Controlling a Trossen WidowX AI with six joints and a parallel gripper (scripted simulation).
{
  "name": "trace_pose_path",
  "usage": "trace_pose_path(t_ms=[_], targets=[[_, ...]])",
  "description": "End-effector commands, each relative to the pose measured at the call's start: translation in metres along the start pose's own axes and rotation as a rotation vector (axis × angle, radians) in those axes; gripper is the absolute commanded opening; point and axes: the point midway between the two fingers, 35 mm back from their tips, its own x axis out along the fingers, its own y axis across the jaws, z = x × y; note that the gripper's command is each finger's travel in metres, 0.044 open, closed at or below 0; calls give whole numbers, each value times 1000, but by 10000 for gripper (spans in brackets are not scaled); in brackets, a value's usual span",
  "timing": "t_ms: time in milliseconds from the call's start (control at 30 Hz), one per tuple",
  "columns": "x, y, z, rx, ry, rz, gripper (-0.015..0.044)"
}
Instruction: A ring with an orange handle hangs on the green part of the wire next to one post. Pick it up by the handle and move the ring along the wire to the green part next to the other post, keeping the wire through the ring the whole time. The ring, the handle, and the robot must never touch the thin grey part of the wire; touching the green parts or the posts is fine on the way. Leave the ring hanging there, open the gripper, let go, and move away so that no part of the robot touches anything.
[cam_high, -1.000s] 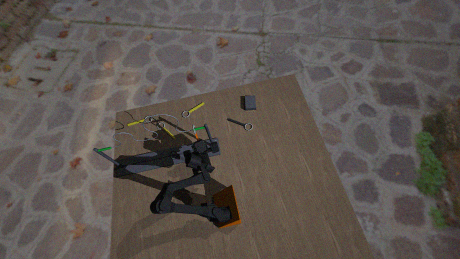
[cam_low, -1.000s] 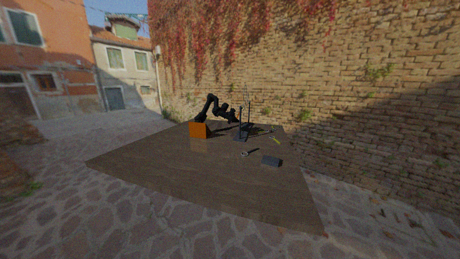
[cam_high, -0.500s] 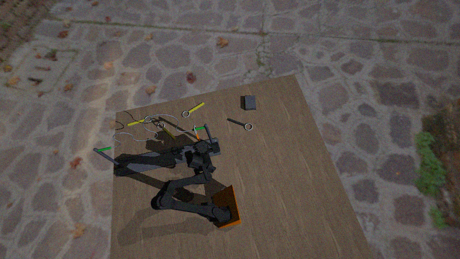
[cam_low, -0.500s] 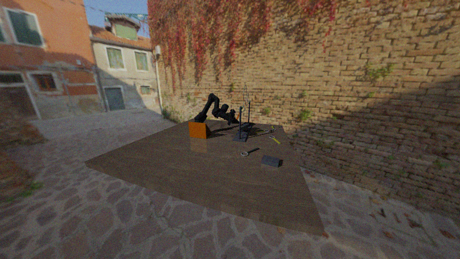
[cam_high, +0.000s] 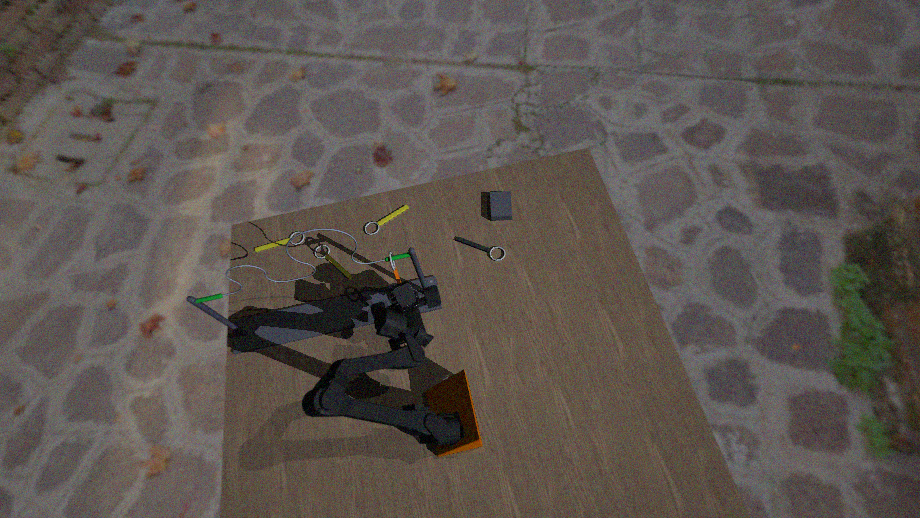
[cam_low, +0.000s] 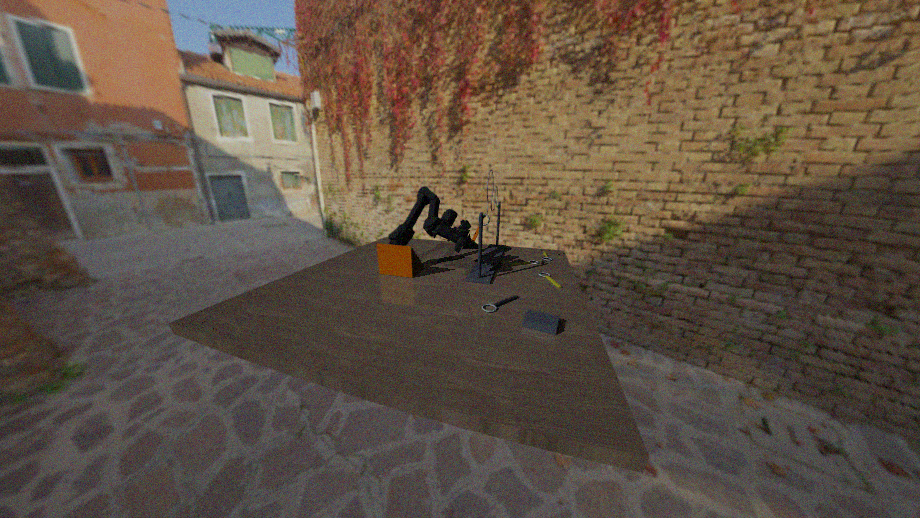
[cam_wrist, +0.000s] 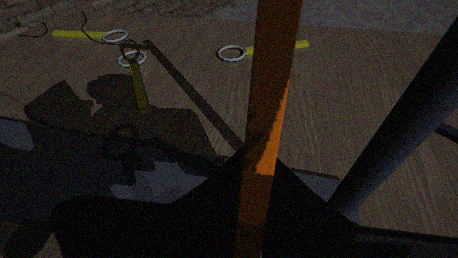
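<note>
Your jaws (cam_high: 400, 283) (cam_low: 476, 244) are closed on the orange handle (cam_high: 396, 275) (cam_low: 476, 232) (cam_wrist: 270, 125). The ring (cam_high: 392, 259) sits beyond them at the handle's far end, around or beside the green part (cam_high: 400, 256) next to the near post (cam_high: 417, 265) (cam_low: 480, 244) (cam_wrist: 400, 115); you cannot tell which. The other green part (cam_high: 209, 298) lies well apart from the jaws, beside the far post (cam_high: 211, 312) (cam_low: 497, 223).

Shows a brown wood-grain table (cam_high: 579, 321) (cam_low: 386, 341) (cam_wrist: 370, 100). Bears a dark grey block (cam_high: 500, 205) (cam_low: 542, 321); near that block, a dark-handled ring (cam_high: 474, 244) (cam_low: 506, 302); farther from it, three yellow-handled rings (cam_high: 394, 214) (cam_low: 551, 280) (cam_wrist: 301, 45), a grey stand base (cam_high: 437, 307) (cam_low: 479, 279) (cam_wrist: 150, 180) and an orange box (cam_high: 473, 411) (cam_low: 395, 259).
</note>
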Motion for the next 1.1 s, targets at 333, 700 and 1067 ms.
trace_pose_path(t_ms=[333, 700, 1067], targets=[[0, -2, -1, 7, 1, -6, -150], [0, -1, -1, 1, 1, -1, -19], [-13, -1, 0, 2, 2, -4, 160]])
